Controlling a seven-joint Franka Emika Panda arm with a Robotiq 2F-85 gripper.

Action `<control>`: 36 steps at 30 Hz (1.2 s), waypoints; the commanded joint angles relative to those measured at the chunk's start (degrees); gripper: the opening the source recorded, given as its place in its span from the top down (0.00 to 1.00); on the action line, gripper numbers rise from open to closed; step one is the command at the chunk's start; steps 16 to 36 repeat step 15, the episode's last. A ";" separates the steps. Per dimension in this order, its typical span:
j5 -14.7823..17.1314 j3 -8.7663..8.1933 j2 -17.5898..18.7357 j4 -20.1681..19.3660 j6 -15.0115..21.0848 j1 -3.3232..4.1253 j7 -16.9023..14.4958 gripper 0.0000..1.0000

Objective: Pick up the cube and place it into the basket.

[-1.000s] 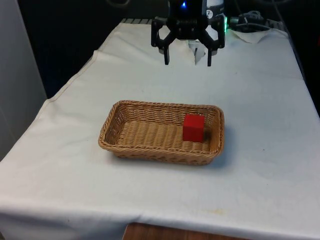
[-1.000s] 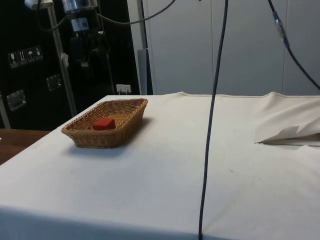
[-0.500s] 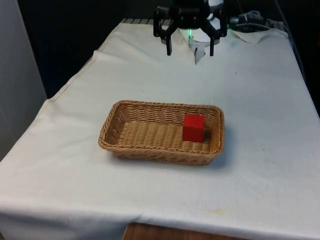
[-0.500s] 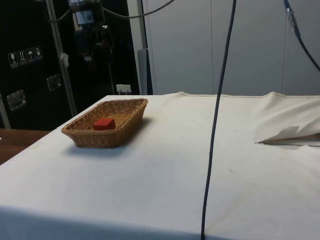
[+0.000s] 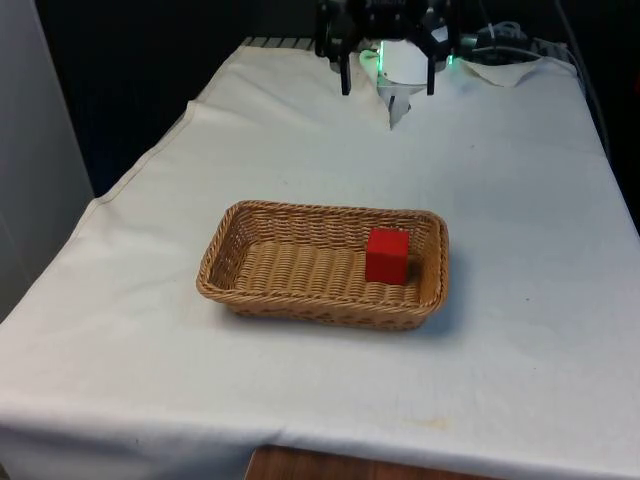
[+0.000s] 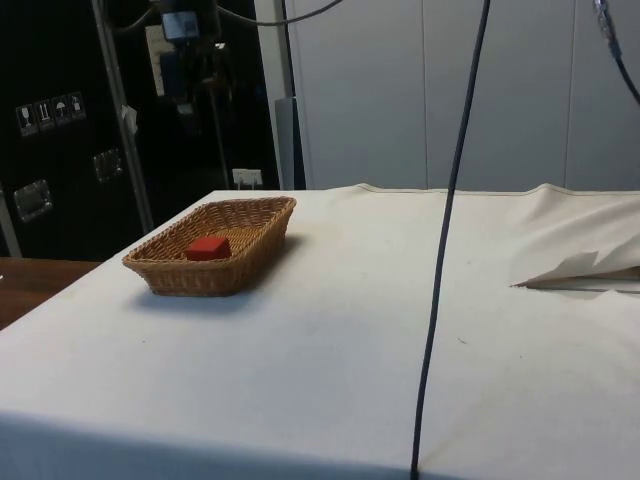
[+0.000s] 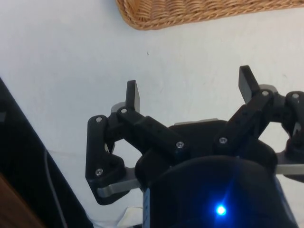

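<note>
- Lying on a white tablecloth (image 5: pixel 520 250), a shallow rectangular wicker basket (image 5: pixel 232 262) sits near the table's middle, slightly toward the front view's left.
- A red cube (image 5: pixel 387 255) rests on the woven floor inside the basket, at the end toward the front view's right, close to that short wall.
- In the side view the same cube (image 6: pixel 208 247) shows low within the basket (image 6: pixel 262 232), its top just below the rim.
- The black gripper (image 5: pixel 388 84) hangs high above the table's near part, well apart from the basket and cube.
- In the wrist view the gripper (image 7: pixel 190 89) has its two fingers (image 7: pixel 133 95) spread wide, holding nothing, above bare cloth beside the basket's rim (image 7: pixel 199 13).
</note>
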 commanded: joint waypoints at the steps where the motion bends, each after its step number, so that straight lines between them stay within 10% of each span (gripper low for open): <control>1: -0.52 -0.17 -1.20 -1.55 1.49 0.46 0.40 0.00; 36: -0.92 0.46 -5.04 -6.47 3.21 0.57 0.34 0.00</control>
